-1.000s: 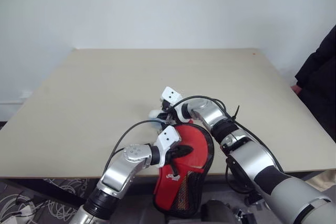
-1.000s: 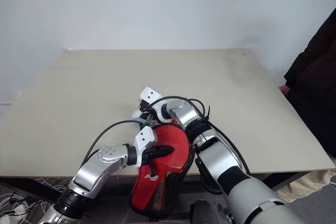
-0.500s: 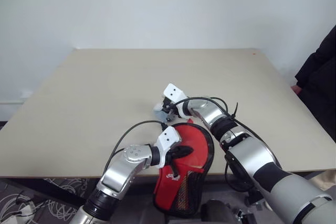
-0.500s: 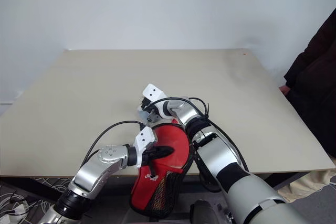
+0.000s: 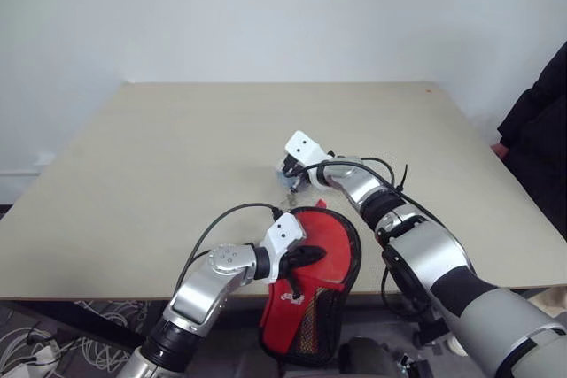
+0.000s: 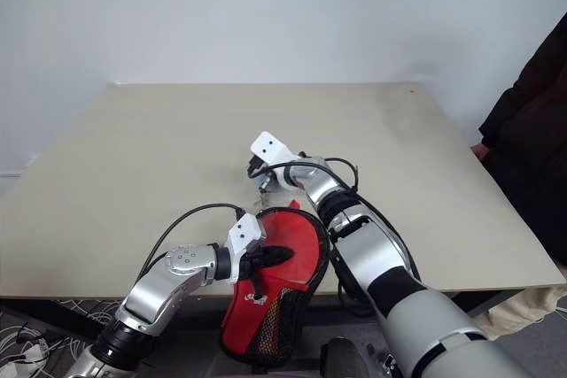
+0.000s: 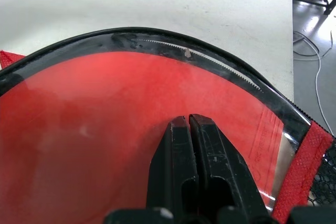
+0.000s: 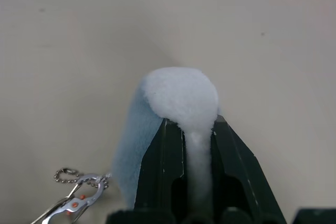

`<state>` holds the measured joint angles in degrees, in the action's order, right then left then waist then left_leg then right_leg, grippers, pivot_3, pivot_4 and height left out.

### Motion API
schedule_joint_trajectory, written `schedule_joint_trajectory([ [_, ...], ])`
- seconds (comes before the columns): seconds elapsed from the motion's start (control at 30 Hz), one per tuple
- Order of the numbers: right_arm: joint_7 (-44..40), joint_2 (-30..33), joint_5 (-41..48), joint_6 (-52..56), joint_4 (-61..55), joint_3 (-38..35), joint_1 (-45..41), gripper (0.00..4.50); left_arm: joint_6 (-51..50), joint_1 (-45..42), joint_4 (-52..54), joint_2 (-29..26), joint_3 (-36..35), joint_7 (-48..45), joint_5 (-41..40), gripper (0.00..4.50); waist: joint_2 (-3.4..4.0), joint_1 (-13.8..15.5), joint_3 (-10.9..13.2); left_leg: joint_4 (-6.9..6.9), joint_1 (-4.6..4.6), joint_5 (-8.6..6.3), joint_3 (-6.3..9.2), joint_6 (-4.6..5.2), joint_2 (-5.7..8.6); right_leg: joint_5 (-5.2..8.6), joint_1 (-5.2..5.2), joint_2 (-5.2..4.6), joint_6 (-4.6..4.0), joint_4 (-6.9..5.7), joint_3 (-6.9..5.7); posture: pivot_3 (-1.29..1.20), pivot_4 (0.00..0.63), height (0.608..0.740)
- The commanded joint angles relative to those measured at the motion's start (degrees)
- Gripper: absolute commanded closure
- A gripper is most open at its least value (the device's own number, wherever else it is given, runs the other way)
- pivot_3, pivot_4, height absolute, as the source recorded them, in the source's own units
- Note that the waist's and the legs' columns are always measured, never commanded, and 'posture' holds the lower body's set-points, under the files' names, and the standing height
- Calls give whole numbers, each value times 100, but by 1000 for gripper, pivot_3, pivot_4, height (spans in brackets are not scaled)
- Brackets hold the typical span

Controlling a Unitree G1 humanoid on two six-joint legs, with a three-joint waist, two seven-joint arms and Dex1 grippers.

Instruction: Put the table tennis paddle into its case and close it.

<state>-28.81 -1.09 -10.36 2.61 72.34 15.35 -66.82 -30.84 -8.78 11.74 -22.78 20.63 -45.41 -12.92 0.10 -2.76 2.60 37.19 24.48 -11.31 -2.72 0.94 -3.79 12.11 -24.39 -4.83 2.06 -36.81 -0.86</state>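
beige table (image 5: pixel 159 157) fills the scene under a white wall. left gripper (image 7: pixel 190 124), fingers pressed together, pins the case (image 5: pixel 310 294) at the near edge, red table tennis paddle (image 7: pixel 105 129) seemingly inside, long axis toward the robot. right gripper (image 8: pixel 189 129), just beyond, pinches a pale cloth wad (image 8: pixel 176 108). logo unreadable.

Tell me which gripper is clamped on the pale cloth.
The right gripper: its fingers pinch the cloth wad, while the left gripper presses shut on the case.
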Motion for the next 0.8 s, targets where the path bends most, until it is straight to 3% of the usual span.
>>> schedule_joint_trajectory([
  [0.03,298,282,-156,-245,-132,-87,-336,4382,-184,99,-201,-9,208,-38,49,4500,0,-1,0,0,0,0,1,0,0,0,0,0,0,0,0,0,0,725],
  [0.47,127,1085,-517,-389,-401,38,-132,4382,-214,88,-189,12,222,-24,40,4500,2,8,2,1,2,3,8,5,8,0,4,-1,0,0,1,0,0,725],
  [0.8,-687,1867,-482,-230,-1564,85,713,4382,-220,95,-196,28,213,0,42,4500,7,11,4,2,2,5,17,7,15,-1,10,-2,0,0,1,0,0,725],
])
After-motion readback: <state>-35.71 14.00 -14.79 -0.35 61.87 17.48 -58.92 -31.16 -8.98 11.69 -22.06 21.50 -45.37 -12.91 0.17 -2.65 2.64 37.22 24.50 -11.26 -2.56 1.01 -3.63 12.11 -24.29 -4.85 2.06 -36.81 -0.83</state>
